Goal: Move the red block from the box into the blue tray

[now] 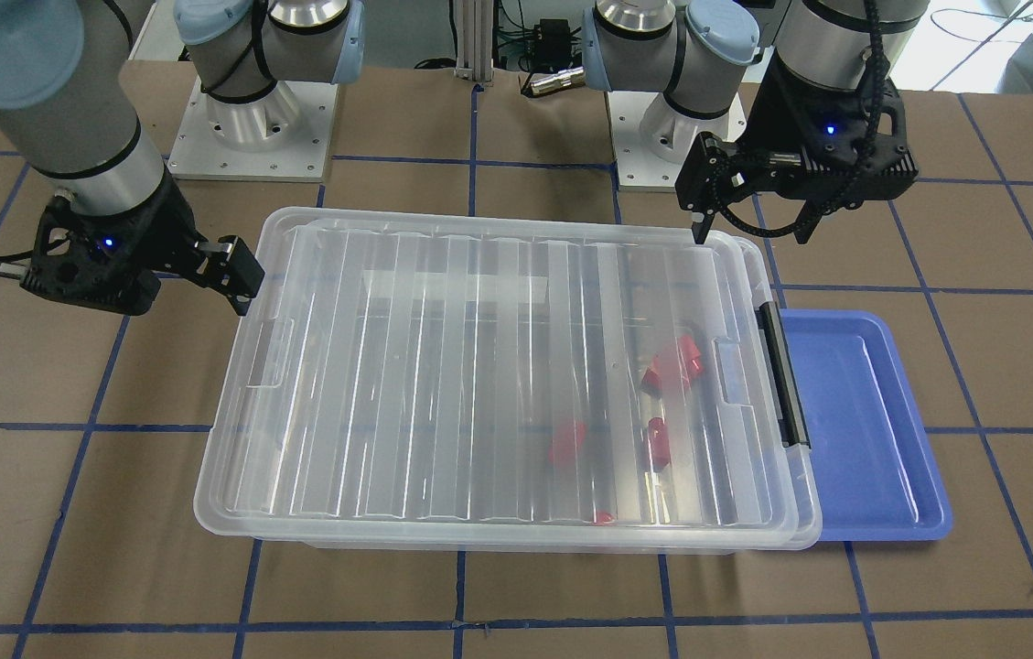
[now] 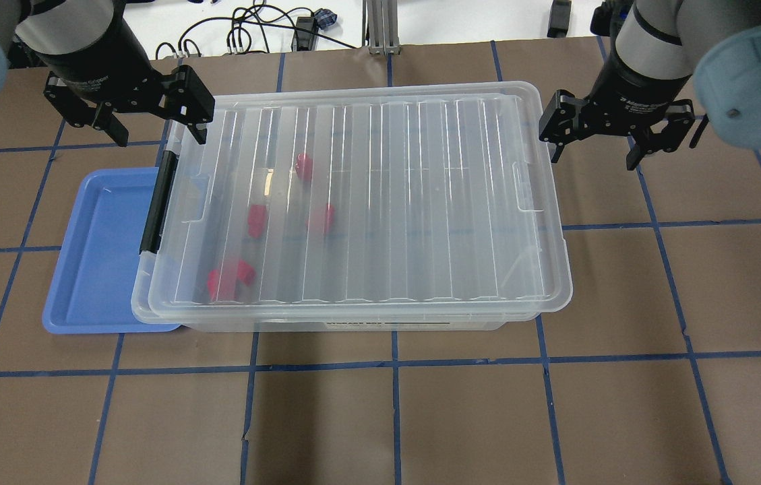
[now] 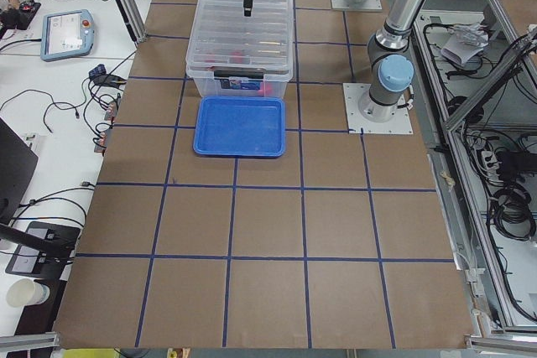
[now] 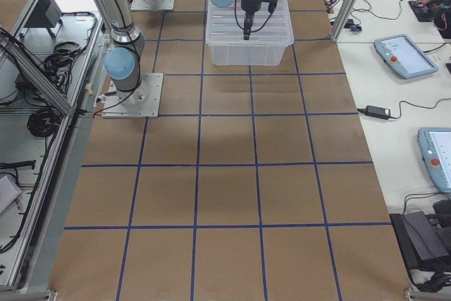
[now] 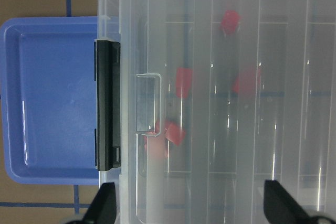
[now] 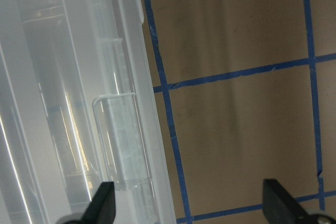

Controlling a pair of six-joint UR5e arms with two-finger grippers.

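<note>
Because the lid [image 2: 387, 202] lies shut on the box [image 2: 420, 325], the red block [image 2: 256, 219] cannot be taken from above yet. It rests on the box floor, a little inward from the latch [image 2: 154, 205]. I take the block to be the small piece nearest the latch, but through the ribbed lid I am not sure. A far red piece [image 2: 304, 166] and an inner red piece [image 2: 321, 217] look similar, and the wider notched piece [image 2: 230, 279] lies nearer the robot.

The left gripper [image 2: 158, 128] hovers above the latch end, fingers spread wide and holding nothing. In the left wrist view the block shows ahead of the fingertips [image 5: 104, 205] and between them, below the lid. The right gripper [image 2: 594, 151] hangs at the opposite short end, also wide open and empty. It is well apart from the block, so the left arm is the nearer one.

The block's long axis seems to run parallel to the latch, across the box. The left fingers open along the box's length, so I judge they would close on its narrow sides. Which end is rounded I cannot tell. The tray [image 2: 94, 269] lies just beside the latch end, one edge hidden under the box rim.
</note>
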